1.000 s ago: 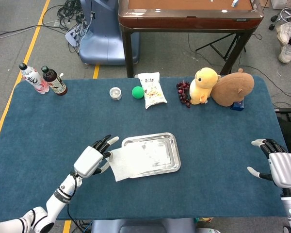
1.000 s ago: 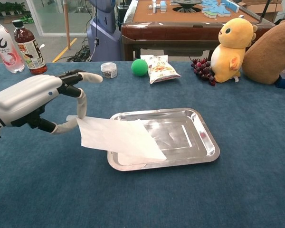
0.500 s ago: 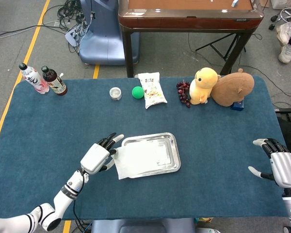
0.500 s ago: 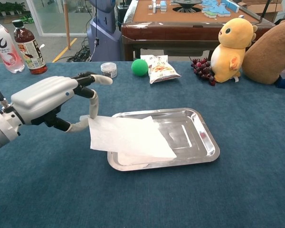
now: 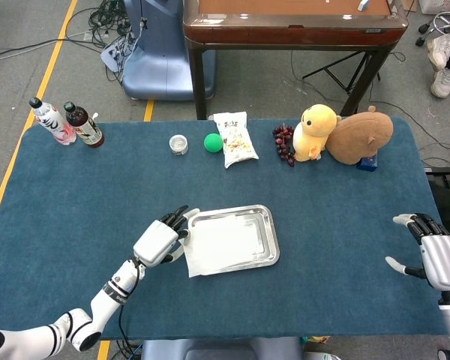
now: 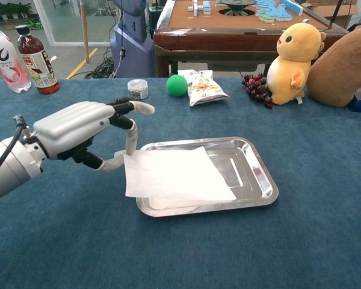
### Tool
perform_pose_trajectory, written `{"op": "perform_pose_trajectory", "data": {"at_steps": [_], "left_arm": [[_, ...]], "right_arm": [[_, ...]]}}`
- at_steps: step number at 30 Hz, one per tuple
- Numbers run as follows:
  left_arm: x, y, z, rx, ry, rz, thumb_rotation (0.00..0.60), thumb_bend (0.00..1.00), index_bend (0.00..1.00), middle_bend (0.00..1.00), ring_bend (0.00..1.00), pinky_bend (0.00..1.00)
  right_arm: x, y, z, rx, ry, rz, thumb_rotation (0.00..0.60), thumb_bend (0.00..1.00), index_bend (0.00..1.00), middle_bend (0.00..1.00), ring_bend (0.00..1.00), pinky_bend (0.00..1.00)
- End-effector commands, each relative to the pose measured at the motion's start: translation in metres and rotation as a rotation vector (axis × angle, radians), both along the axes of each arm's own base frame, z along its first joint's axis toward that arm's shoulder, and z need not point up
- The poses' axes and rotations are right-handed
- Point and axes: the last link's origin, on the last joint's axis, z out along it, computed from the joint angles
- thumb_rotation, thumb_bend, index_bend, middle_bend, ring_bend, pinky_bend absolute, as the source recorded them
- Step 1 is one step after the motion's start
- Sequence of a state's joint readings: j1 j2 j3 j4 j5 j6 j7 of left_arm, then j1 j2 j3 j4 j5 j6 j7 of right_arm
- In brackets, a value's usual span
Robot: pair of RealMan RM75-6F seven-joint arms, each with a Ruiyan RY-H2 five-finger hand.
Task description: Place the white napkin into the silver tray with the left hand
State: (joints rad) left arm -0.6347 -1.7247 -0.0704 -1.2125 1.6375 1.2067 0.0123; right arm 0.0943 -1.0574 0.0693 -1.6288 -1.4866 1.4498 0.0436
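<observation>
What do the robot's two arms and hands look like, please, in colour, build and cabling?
The left robot hand has a smooth silver-white shell, black finger segments with pale tips, a white forearm with black joint bands and a thin black cable. The right robot hand matches: a silver-white shell and dark fingers.

Glossy metal tray [image 6: 253, 195] (mirror-like); matt paper napkin [image 6: 174, 174].

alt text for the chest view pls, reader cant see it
The robot's left hand holds a white napkin by its edge over the left part of a silver tray on a blue table. Bottles, a green ball, a snack bag and plush toys stand behind.
</observation>
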Motion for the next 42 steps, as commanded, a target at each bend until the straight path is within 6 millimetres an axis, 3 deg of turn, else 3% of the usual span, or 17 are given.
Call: {"op": "perform_pose_trajectory", "data": {"at_steps": [1, 42], "left_arm": [[0.004, 0.001, -0.004, -0.008, 0.001, -0.012, 0.6, 0.44, 0.69, 0.11, 0.03, 0.25], [0.023, 0.033, -0.043, -0.052, -0.001, 0.06, 0.6, 0.44, 0.65, 0.11, 0.03, 0.25]], "right_arm": [[0.0, 0.0, 0.0, -0.003, -0.001, -0.001, 0.6, 0.05, 0.28, 0.28, 0.18, 0.29], [-0.007, -0.004, 0.008, -0.015, -0.028, -0.033, 0.6, 0.05, 0.27, 0.28, 0.18, 0.3]]}}
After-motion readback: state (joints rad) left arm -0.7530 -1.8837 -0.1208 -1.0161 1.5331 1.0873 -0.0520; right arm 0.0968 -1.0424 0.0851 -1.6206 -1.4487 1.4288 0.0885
